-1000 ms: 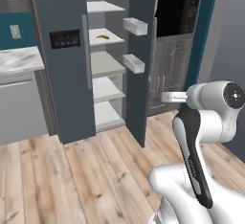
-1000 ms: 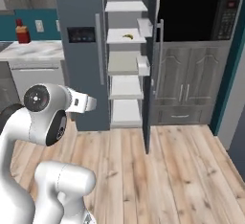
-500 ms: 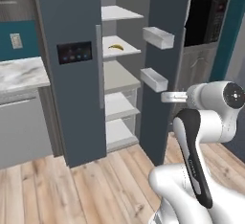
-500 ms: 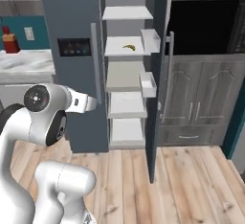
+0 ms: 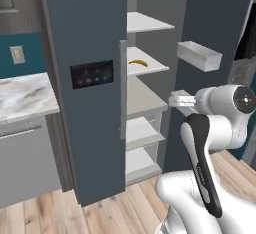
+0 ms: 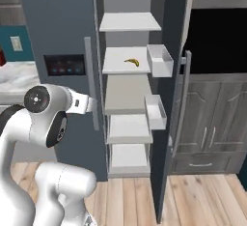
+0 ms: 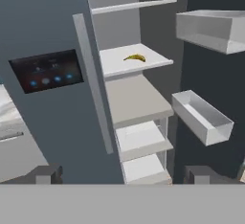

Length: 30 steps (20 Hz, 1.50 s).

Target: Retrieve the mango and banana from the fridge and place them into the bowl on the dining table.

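Facing the tall slate-blue fridge (image 6: 58, 22), right door swung open, white shelves bared above pale wood floor (image 6: 202, 196). Left of it, marble counter (image 5: 22, 95). On an upper shelf, the banana (image 6: 131, 62). Below, gripper (image 7: 122, 175), jaws spread wide, empty.

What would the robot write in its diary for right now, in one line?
fridge: right door open | banana: on a white shelf inside | gripper: open, empty, facing the shelves | mango: not seen
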Tool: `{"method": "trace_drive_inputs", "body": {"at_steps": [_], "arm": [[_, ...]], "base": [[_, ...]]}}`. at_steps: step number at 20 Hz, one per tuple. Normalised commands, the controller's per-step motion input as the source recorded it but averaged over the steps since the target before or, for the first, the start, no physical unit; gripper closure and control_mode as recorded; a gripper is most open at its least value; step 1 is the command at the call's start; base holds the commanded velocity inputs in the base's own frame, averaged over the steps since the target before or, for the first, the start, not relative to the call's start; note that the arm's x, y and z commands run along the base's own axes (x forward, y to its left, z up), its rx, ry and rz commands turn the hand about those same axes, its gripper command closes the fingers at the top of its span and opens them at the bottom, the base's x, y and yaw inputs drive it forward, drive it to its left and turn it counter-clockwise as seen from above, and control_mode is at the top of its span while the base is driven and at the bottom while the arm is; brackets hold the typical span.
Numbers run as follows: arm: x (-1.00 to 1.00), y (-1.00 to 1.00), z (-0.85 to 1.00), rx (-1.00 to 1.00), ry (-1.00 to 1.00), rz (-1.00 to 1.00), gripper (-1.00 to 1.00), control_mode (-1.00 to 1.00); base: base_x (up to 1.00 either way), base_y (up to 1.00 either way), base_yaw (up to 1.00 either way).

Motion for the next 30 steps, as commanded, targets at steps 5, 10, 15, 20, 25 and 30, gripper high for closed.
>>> {"method": "trace_drive_inputs", "body": {"at_steps": [5, 10, 15, 20, 25, 30], "arm": [[0.0, 0.0, 0.0, 0.0, 0.0, 0.0, -1.0, 1.0], [0.0, 0.0, 0.0, 0.0, 0.0, 0.0, -1.0, 1.0], [0.0, 0.0, 0.0, 0.0, 0.0, 0.0, -1.0, 1.0], [0.0, 0.0, 0.0, 0.0, 0.0, 0.0, -1.0, 1.0], [0.0, 0.0, 0.0, 0.0, 0.0, 0.0, -1.0, 1.0], [0.0, 0.0, 0.0, 0.0, 0.0, 0.0, -1.0, 1.0]], "base": [[0.76, -0.12, 0.0], [0.22, -0.47, 0.0], [0.04, -0.58, 0.0], [0.67, -0.02, 0.0], [0.92, 0.09, 0.0], [0.31, -0.09, 0.0]]}}
